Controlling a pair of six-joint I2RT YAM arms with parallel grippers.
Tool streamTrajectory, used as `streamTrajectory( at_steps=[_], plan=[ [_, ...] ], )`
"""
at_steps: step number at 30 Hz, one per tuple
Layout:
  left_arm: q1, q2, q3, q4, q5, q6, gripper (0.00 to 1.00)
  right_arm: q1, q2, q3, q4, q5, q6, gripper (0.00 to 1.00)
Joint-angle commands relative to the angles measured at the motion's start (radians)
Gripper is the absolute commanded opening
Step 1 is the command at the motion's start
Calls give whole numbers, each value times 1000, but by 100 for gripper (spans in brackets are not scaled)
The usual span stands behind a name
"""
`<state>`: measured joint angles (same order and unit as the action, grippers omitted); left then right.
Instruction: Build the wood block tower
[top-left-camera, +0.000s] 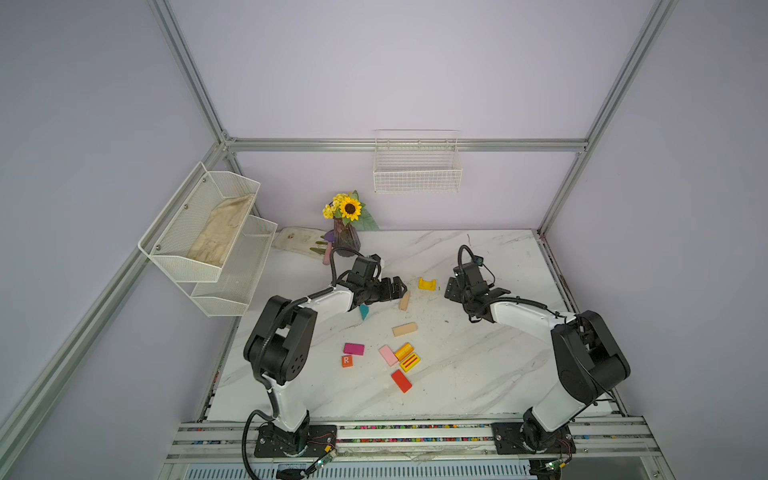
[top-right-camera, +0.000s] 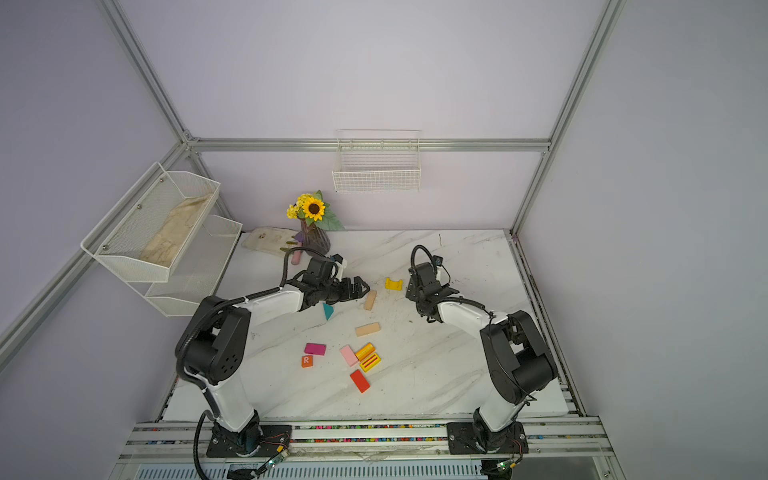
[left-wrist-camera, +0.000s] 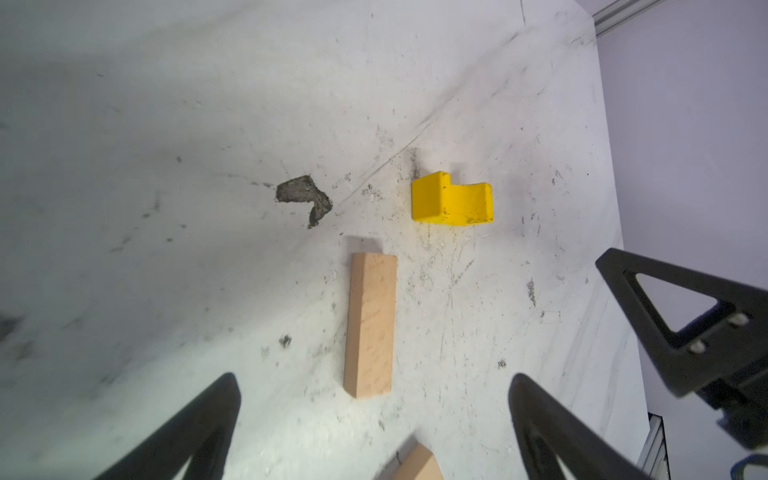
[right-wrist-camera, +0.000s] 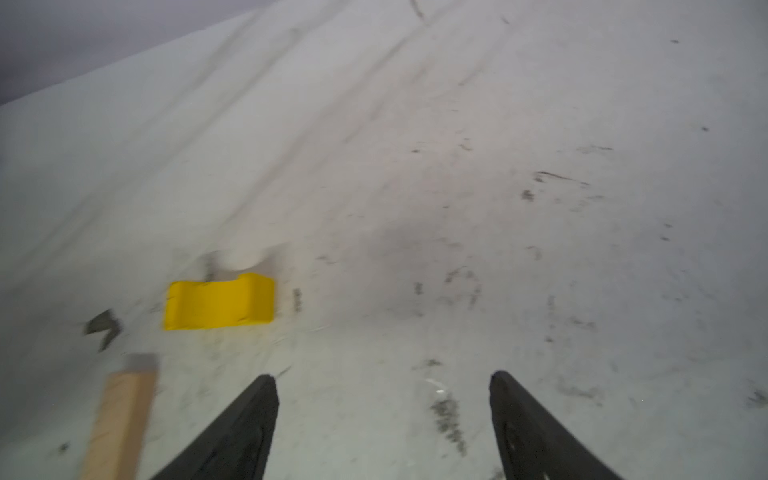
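The wood blocks lie loose and flat on the marble table (top-left-camera: 478, 365); no tower is in view. My left gripper (top-left-camera: 401, 287) (left-wrist-camera: 374, 376) is open, its tips either side of the near end of a tan slab (top-left-camera: 404, 301) (left-wrist-camera: 370, 326) without touching it. A yellow notched block (top-left-camera: 427, 284) (right-wrist-camera: 218, 305) sits just beyond. My right gripper (top-left-camera: 451, 289) (right-wrist-camera: 382, 376) is open and empty beside that block. A second tan slab (top-left-camera: 404, 329), teal triangle (top-left-camera: 364, 311), magenta slab (top-left-camera: 353, 349), orange R cube (top-left-camera: 347, 361), pink slab (top-left-camera: 388, 355) and red slab (top-left-camera: 401, 381) lie nearer the front.
A vase of sunflowers (top-left-camera: 346, 237) stands at the back left behind the left arm. A white mesh shelf (top-left-camera: 208, 232) hangs on the left wall and a wire basket (top-left-camera: 417, 168) on the back wall. The tabletop has a dark chipped spot (left-wrist-camera: 305, 197).
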<state>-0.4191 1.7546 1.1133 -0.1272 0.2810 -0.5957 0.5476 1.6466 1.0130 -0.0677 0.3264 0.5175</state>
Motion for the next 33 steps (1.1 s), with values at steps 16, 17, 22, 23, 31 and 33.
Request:
streamTrajectory(
  at_steps=[16,17,22,23,31,33],
  plan=[
    [312,-967,-591,-262,-585,41,100,266,422,404,-218,44,37,83],
    [313,-956,-586,-267,-581,37,100,267,433,407,-218,38,35,83],
    [313,-933,-589,-259,-554,35,100,265,460,412,-253,69,51,78],
    [313,-934,-594,-252,-549,33,100,265,455,406,-260,87,54,78],
    [315,-940,-605,-240,-540,30,100,245,370,284,-247,151,53,77],
    [314,-935,-604,-239,-534,30,99,226,363,259,-240,151,53,77]
  ],
)
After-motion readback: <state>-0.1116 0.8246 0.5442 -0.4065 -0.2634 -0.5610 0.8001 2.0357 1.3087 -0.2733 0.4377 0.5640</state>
